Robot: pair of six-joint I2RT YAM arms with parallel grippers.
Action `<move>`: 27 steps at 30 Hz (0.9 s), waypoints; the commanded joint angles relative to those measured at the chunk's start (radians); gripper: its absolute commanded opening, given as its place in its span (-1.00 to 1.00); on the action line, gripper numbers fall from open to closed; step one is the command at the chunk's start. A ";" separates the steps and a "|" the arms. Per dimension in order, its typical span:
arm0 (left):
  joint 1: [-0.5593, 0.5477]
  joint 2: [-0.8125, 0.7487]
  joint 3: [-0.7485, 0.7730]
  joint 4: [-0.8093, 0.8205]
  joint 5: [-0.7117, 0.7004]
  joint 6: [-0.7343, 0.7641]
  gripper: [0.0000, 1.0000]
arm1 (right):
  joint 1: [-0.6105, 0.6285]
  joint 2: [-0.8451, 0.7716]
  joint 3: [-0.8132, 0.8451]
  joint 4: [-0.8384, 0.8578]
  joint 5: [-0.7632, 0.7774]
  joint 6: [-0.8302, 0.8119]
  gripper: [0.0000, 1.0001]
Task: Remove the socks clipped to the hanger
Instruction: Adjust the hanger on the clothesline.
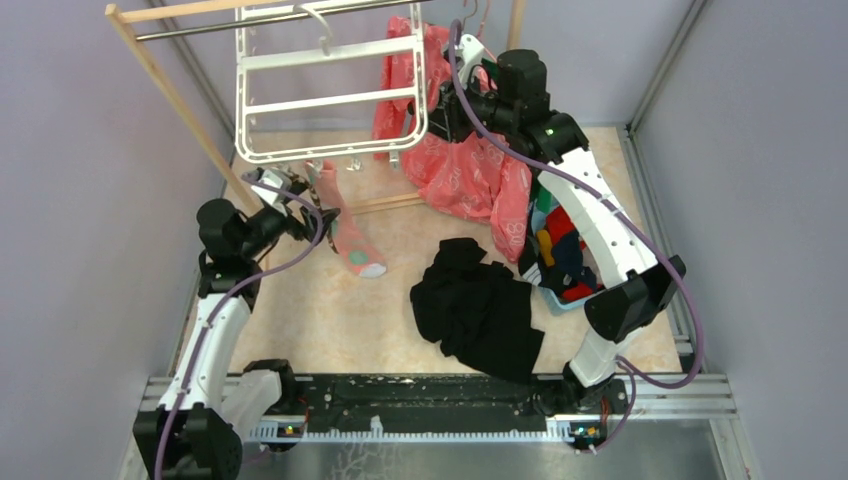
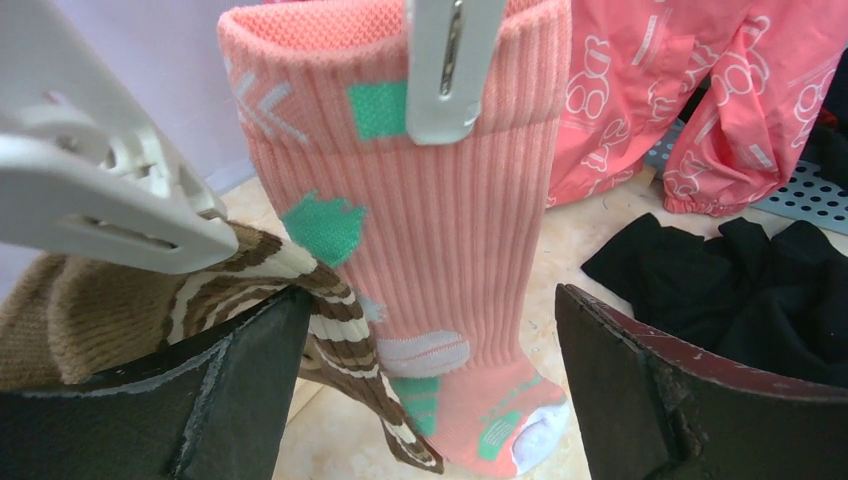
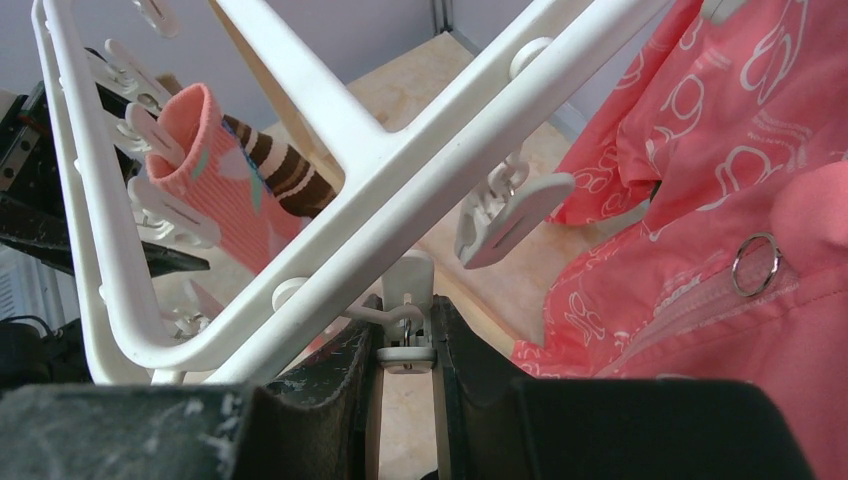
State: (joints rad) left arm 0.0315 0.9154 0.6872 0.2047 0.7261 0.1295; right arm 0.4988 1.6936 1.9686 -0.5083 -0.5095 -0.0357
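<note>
The white hanger (image 1: 330, 95) hangs from the rail at the back. Two socks hang from its lower left corner. A salmon-pink sock with green patches (image 2: 440, 250) is held at its cuff by a white clip (image 2: 445, 70). A brown striped sock (image 2: 300, 290) hangs beside it and rests against my left finger (image 2: 240, 380). My left gripper (image 2: 430, 330) is open wide, with the pink sock's foot between the jaws, untouched. My right gripper (image 3: 406, 345) is shut on a small white clip (image 3: 406, 320) at the hanger's right side (image 3: 400, 170).
A large pink printed shirt (image 1: 460, 165) hangs right of the hanger, close to my right arm. A black cloth heap (image 1: 480, 305) lies mid-table. A blue basket (image 1: 562, 300) with several socks stands at the right. A wooden rack post (image 1: 170, 90) slants along the left.
</note>
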 commanded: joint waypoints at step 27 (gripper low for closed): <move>-0.022 -0.180 0.204 -0.528 0.219 0.093 0.91 | -0.009 -0.073 -0.029 0.066 -0.026 0.027 -1.00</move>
State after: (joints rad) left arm 0.0166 0.6914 0.8860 -0.3836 0.8520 0.2966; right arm 0.4988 1.6814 1.9381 -0.4915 -0.5255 -0.0219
